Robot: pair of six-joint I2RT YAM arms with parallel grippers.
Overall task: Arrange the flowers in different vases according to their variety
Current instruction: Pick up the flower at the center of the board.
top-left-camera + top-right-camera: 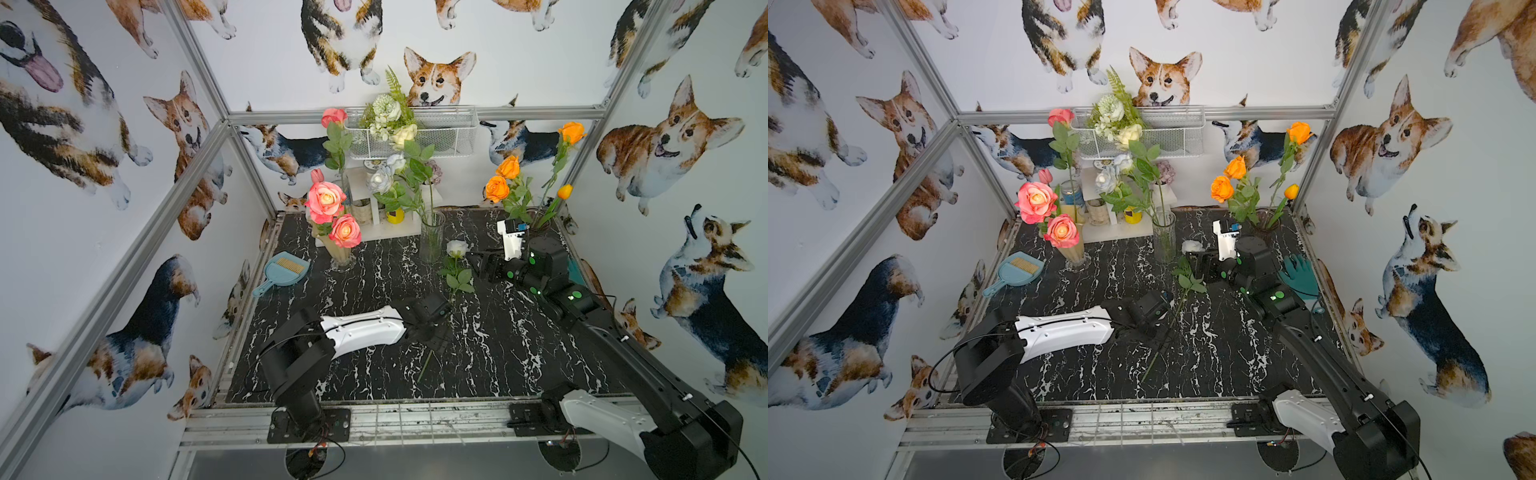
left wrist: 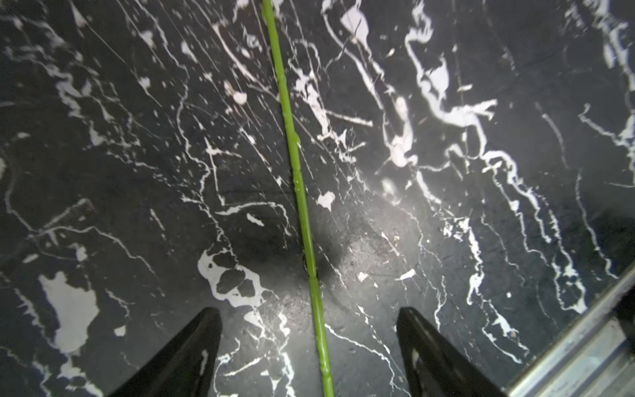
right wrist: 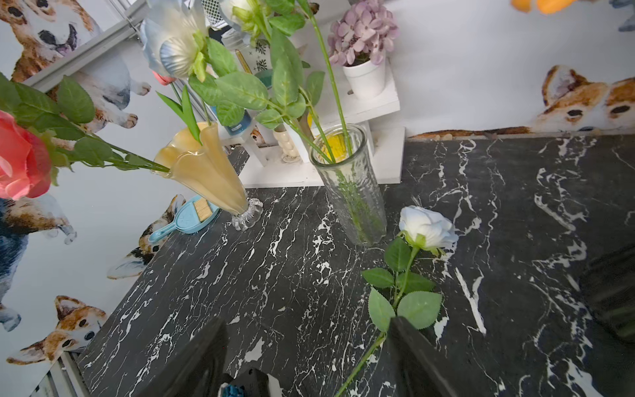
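A white rose [image 1: 457, 248] lies flat on the black marble table [image 1: 519, 353], its green stem [image 2: 299, 192] running toward the front. My left gripper [image 2: 309, 343] hovers over the lower stem, open, with the stem between the fingers and touching neither. My right gripper [image 3: 305, 343] is open and empty near the rose's leaves, just right of them in a top view [image 1: 476, 262]. Pink roses [image 1: 326, 201] stand in the creamy-yellow vase [image 1: 338, 249]. Pale blue and cream roses [image 1: 380, 180] fill the clear glass vase [image 1: 432, 237]. Orange flowers [image 1: 497, 188] rise from the dark vase [image 1: 540, 220] at the back right.
A blue dustpan [image 1: 284, 270] lies at the left edge. A white shelf [image 1: 374, 230] with jars and a purple potted plant [image 3: 364, 34] stands at the back, under a wire basket [image 1: 449, 133]. A teal glove [image 1: 1300, 274] lies by the right wall.
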